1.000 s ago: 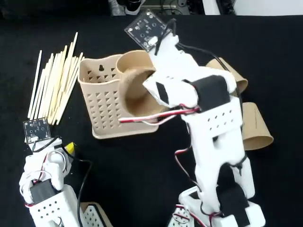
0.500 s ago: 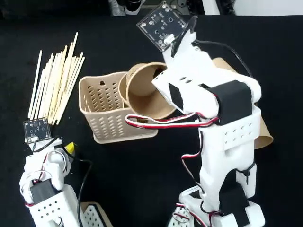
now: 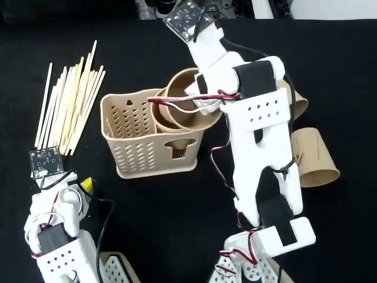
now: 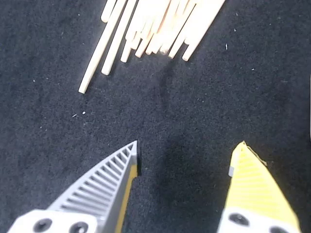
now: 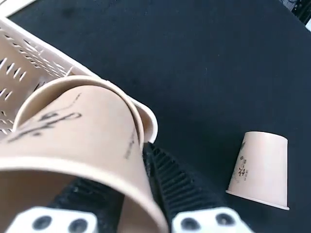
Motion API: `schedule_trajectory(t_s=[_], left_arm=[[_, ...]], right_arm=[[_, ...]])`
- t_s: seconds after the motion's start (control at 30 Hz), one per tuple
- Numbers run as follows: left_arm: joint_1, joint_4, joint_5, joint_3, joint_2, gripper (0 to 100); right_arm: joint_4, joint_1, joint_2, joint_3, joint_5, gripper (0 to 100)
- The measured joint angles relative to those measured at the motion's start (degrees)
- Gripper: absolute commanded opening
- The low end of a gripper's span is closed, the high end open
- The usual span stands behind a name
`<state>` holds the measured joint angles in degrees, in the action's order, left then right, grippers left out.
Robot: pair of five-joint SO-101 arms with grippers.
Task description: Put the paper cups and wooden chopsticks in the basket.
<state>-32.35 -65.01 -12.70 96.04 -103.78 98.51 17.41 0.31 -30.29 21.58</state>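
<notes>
Black cloth covers the table [image 3: 147,236]. In the high view a beige perforated plastic basket [image 3: 138,154] stands upright near the middle. The right arm bends over it, its pincer [image 3: 205,103] closed on a brown paper cup [image 3: 179,85]. That cup hangs tilted over the basket's right end, its base dipping into a second paper cup [image 3: 158,121] already inside. This looks like deliberate stacking, which would save room for the sticks. A sheaf of pale wooden chopsticks [image 3: 68,106] lies untouched to the left of the basket. Two more brown cups lie on their sides to the right, one [image 3: 315,156] clear of the arm, the other [image 3: 297,103] partly hidden behind it. The left arm sits low at the near left corner.

From the left wrist view, the left pincer [image 4: 189,148] is open, its grey and yellow fingers spread above bare cloth. The chopstick ends lie just ahead, so I judge it well placed to take them.

From the right wrist view, the right pincer clamps the held cup's wall near the rim, with one ribbed black finger [image 5: 167,179] on the outside. The basket's wall lies beyond, and a loose cup lies apart on the cloth, not yet collected.
</notes>
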Motion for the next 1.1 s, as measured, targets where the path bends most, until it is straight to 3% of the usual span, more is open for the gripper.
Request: schedule_trajectory(t_s=[0.17, 0.5, 0.6, 0.87, 1.1], left_arm=[[0.0, 0.0, 0.0, 0.0, 0.0, 30], [0.0, 0.0, 0.0, 0.0, 0.0, 30], [0.0, 0.0, 0.0, 0.0, 0.0, 30], [0.0, 0.0, -2.1, 0.0, 0.0, 30], [0.0, 0.0, -2.6, 0.0, 0.0, 30]], right_arm=[[0.0, 3.1, 0.6, -2.6, -2.2, 35.8], [-0.2, 6.3, 0.6, -11.6, -0.5, 36.0], [0.4, 1.7, 0.6, -12.2, 1.8, 36.0], [-0.6, -20.5, 0.5, 3.5, 28.9, 36.0], [-15.4, -34.8, 0.5, 23.6, 48.2, 36.0]])
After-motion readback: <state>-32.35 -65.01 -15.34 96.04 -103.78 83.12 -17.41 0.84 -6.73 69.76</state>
